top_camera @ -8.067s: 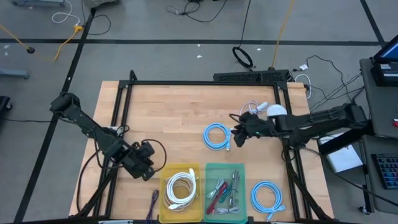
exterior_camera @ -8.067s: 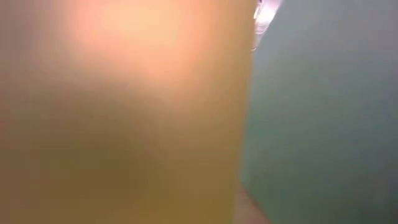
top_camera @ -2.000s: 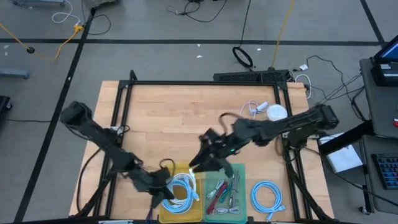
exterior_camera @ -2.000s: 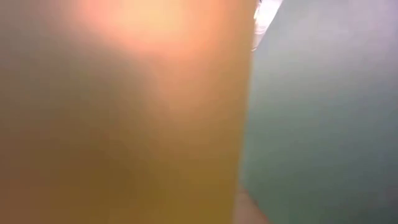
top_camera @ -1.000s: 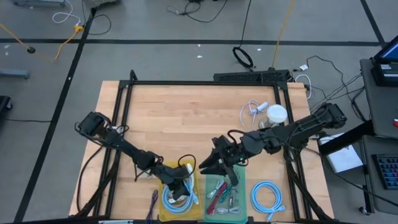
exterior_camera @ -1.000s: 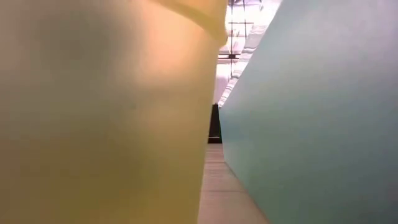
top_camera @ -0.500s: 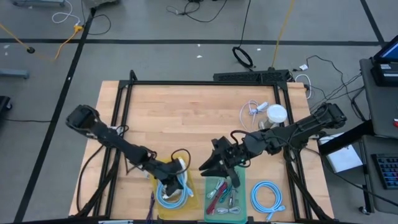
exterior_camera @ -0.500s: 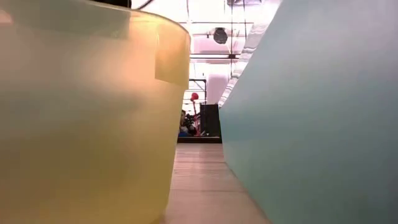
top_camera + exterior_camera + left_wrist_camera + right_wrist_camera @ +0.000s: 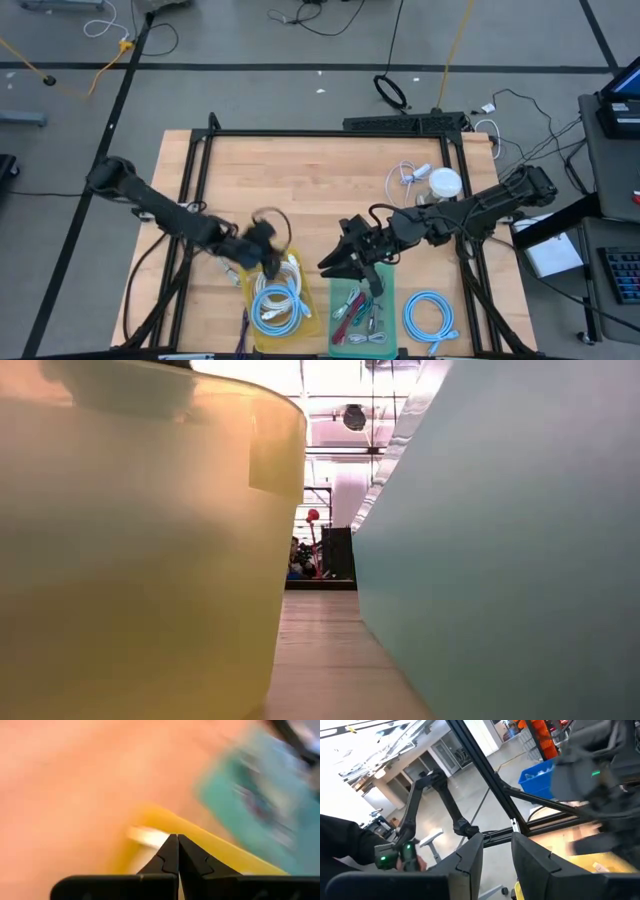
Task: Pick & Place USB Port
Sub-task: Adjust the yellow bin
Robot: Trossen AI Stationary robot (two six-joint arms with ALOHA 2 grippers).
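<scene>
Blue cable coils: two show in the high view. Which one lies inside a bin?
The blue cable coil in the yellow bin, lying over a white coil. The other blue cable coil lies on the bare table, right of the green bin.

Two bins stand side by side at the near edge of the wooden tabletop [image 9: 300,190]: a yellow plastic bin [image 9: 249,322] on the left holding a coiled light-blue cable [image 9: 274,305], and a teal plastic bin [image 9: 389,290] on the right holding red and grey cables [image 9: 354,308]. Another coiled light-blue cable [image 9: 430,314] lies near the near right corner. A white round puck [image 9: 443,183] with a white cord [image 9: 404,178] sits beside the right edge.
</scene>
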